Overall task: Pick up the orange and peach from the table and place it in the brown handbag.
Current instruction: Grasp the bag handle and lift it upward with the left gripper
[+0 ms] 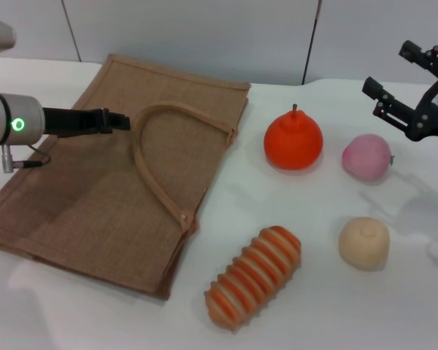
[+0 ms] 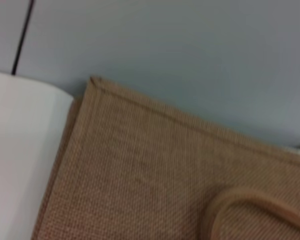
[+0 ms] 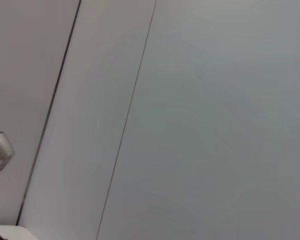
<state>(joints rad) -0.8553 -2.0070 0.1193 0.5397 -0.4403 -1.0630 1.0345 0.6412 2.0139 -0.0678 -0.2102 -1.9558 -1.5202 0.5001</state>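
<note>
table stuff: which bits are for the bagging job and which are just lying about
For the job: orange, peach, brown handbag lying flat, left gripper over the bag, right gripper above the peach.

Just lying about: orange-and-cream ribbed oblong, pale beige ball.

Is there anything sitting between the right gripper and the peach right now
Nothing visible does. The right gripper hangs open above and just behind the peach, with only bare table beneath. The orange sits off to the peach's side, not between them.
</note>
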